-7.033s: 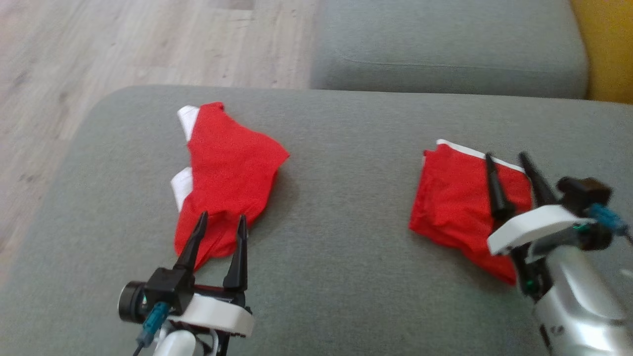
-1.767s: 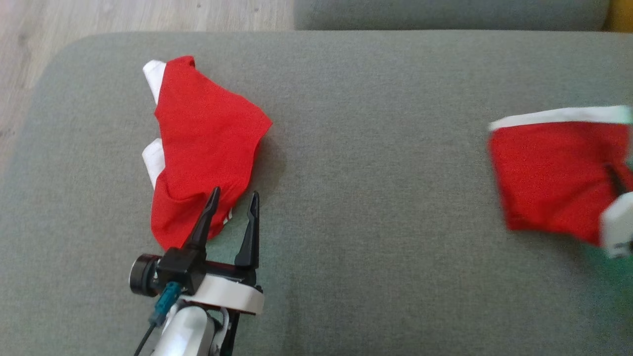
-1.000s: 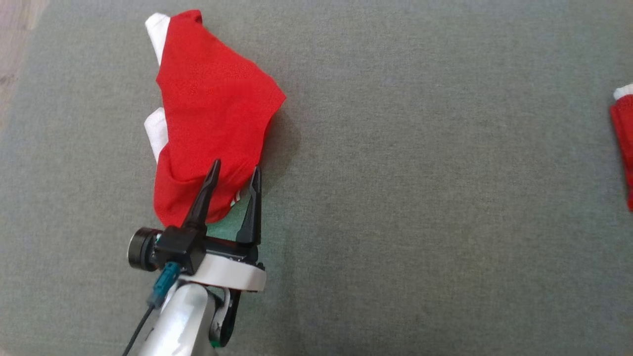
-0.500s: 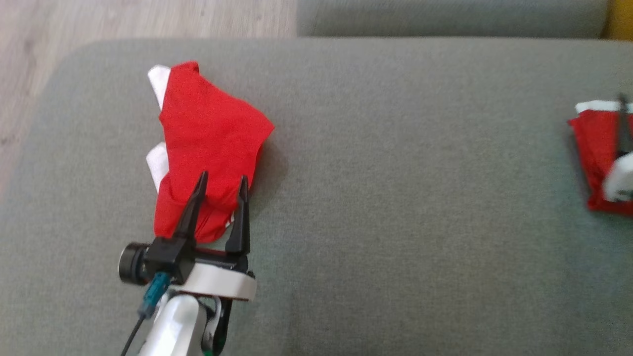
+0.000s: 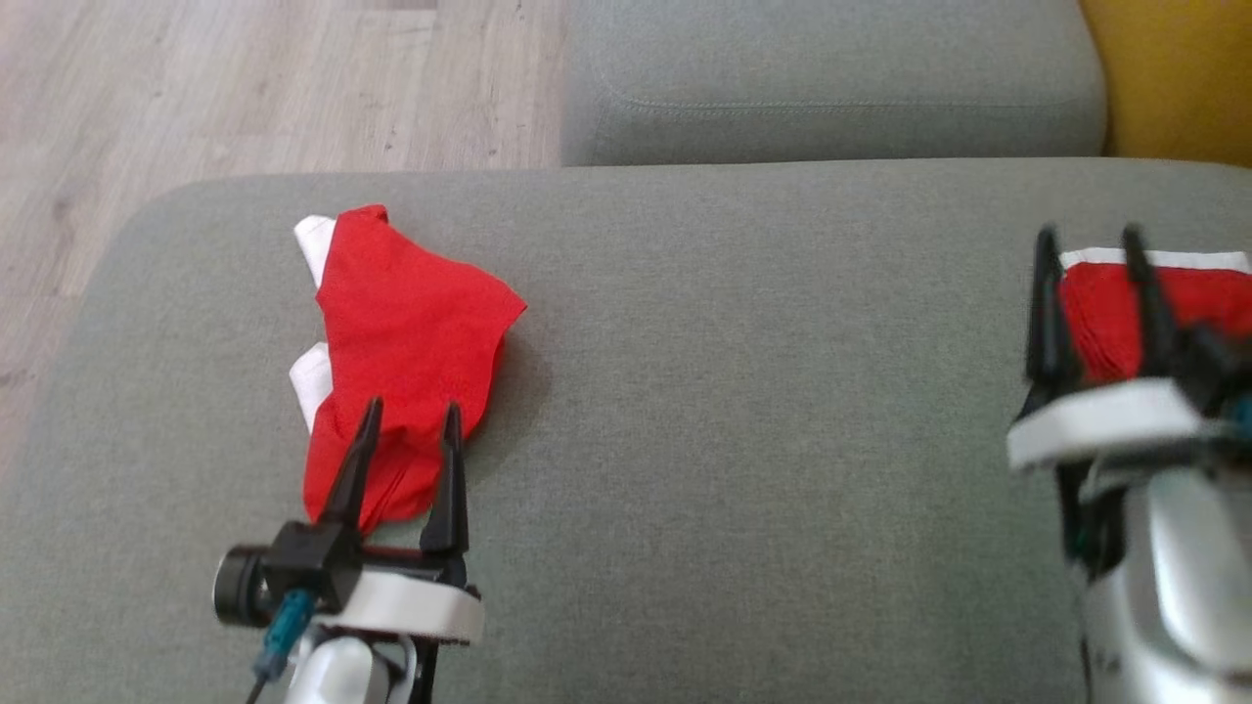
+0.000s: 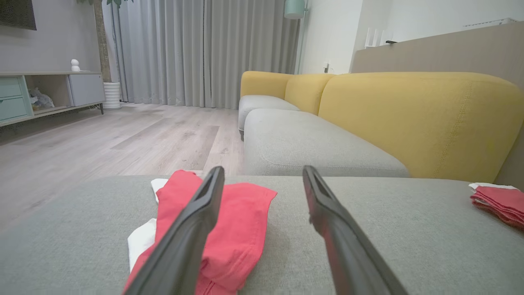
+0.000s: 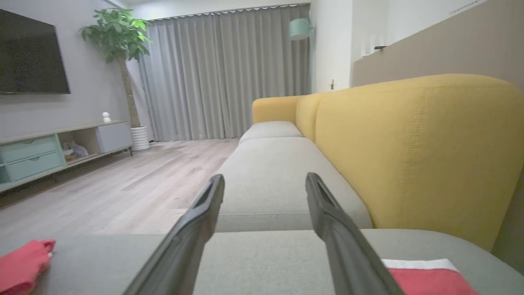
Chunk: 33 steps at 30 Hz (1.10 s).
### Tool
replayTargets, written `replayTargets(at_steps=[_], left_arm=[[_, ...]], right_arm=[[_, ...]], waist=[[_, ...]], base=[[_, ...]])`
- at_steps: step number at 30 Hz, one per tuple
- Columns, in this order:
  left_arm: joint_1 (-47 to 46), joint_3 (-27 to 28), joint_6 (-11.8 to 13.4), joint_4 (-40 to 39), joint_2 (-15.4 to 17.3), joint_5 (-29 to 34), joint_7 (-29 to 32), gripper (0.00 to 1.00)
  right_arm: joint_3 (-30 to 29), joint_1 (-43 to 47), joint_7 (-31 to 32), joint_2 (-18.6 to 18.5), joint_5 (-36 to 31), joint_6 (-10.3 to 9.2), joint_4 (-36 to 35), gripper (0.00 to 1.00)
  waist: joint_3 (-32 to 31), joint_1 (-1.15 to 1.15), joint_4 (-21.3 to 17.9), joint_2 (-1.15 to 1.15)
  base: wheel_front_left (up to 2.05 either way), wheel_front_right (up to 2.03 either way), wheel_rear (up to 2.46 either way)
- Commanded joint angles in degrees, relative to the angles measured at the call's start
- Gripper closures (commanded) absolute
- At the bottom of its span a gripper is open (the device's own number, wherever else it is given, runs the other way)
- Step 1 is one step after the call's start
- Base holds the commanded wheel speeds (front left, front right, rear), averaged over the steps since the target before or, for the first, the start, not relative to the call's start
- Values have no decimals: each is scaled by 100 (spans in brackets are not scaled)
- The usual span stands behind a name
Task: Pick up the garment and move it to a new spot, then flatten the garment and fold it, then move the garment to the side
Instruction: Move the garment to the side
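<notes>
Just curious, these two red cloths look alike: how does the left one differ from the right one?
The left garment lies rumpled; the right garment is folded flat. White shows as two patches on the left garment, one straight strip on the right garment. Both are red and white.

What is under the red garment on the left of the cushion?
At its left edge white fabric peeks out from under the garment, and the grey cushion carries both. How far the white reaches beneath the red is covered.
</notes>
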Motion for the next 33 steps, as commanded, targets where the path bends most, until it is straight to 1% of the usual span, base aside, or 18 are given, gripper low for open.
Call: replayTargets(at_steps=[1, 3, 6, 10, 12, 23, 33], left_arm=[[-108, 211, 27, -201, 65, 6, -54, 0], [34, 201, 45, -207, 32, -56, -54, 0], [149, 160, 57, -205, 7, -63, -54, 0], [293, 163, 70, -194, -12, -51, -54, 0], [351, 175, 65, -190, -18, -37, -54, 0], [419, 253, 51, -210, -38, 17, -54, 0], [366, 258, 23, -224, -43, 11, -54, 0]], right_arm=[[184, -54, -80, 31, 55, -4, -247, 0], [368, 482, -231, 96, 220, -4, -466, 0], [449, 999, -359, 107, 503, -4, -492, 0], [622, 1511, -449, 110, 772, -4, -454, 0], [678, 1650, -470, 110, 790, -4, -503, 0], [722, 1819, -489, 111, 747, -4, -758, 0], [729, 1865, -490, 111, 734, -4, -859, 0]], waist=[[-10, 1, -15, 0], [-10, 1, -27, 0], [-14, 1, -4, 0], [-61, 1, -6, 0], [-80, 1, -20, 0], [-140, 1, -97, 0], [-125, 1, -29, 0]], base=[[0, 0, 0], [0, 0, 0], [0, 0, 0], [0, 0, 0], [0, 0, 0], [0, 0, 0], [0, 0, 0]])
